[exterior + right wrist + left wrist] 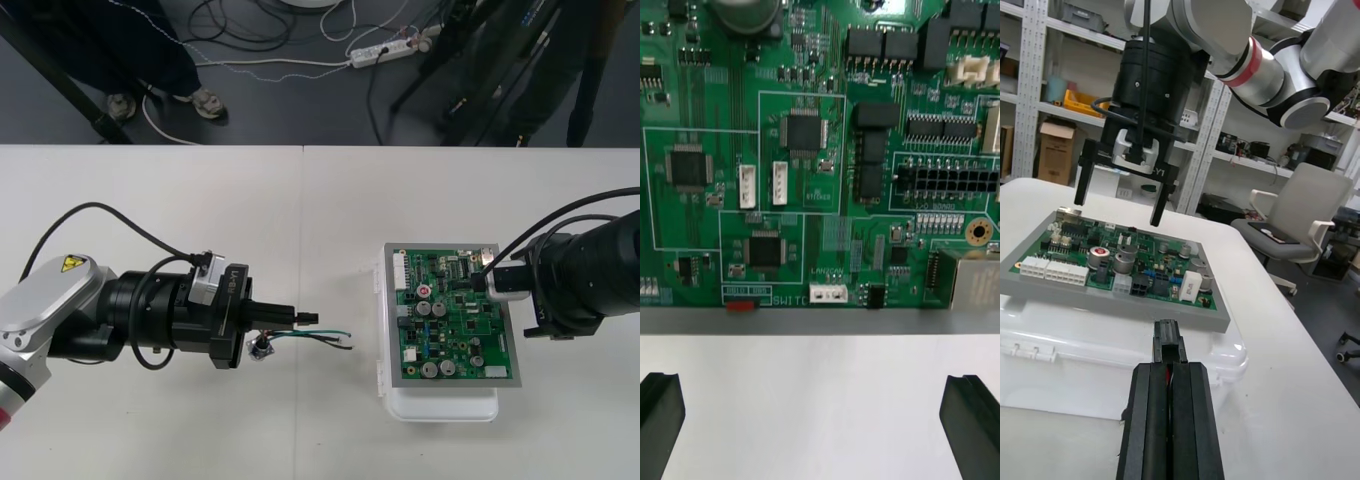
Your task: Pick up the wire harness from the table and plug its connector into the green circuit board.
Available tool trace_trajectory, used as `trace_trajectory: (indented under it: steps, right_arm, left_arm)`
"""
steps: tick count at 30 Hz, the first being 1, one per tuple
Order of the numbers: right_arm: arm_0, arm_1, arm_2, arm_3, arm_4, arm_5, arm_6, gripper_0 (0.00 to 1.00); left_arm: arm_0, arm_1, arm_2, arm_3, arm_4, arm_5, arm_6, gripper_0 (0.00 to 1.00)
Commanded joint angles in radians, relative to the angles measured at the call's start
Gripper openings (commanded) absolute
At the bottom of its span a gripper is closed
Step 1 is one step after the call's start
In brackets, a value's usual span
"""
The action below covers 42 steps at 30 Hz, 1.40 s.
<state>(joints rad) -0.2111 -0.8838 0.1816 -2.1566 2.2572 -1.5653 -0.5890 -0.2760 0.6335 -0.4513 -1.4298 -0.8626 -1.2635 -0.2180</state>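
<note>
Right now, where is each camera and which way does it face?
Front view: overhead, steeply down at the table; left gripper and right gripper show.
Right wrist view: above the green circuit board, facing down; own fingers open.
Left wrist view: level toward board and right gripper; own fingers shut on the black plug.
Shared: the board, all three.

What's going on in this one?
The left gripper is shut on the black plug of the wire harness and holds it short of the green circuit board. The wires and the metal socket trail back beneath the gripper. The right gripper hovers open over the board's far side. The plug is not yet in the board.
</note>
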Motion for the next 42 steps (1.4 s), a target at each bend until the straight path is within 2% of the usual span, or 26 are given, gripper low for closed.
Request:
trace_trajectory:
  steps: [1,9,28,42]
  right_arm:
    - [-0.019,0.013,0.036,-0.026,0.036,-0.005,0.012,1.0]
    - [0.002,0.013,0.036,-0.026,0.058,-0.005,0.009,1.0]
    - [0.075,0.054,0.036,-0.026,0.068,-0.005,-0.003,1.0]
    - [0.076,0.083,0.038,-0.026,0.111,-0.005,0.009,1.0]
  left_arm:
    - [-0.003,-0.032,-0.014,0.032,-0.026,-0.073,-0.173,0.0]
    - [-0.025,-0.095,-0.014,0.151,-0.038,-0.136,-0.224,0.0]
    - [-0.051,-0.141,-0.017,0.22,-0.065,-0.134,-0.25,0.0]
    - [-0.08,-0.172,-0.035,0.241,-0.065,-0.1,-0.253,0.0]
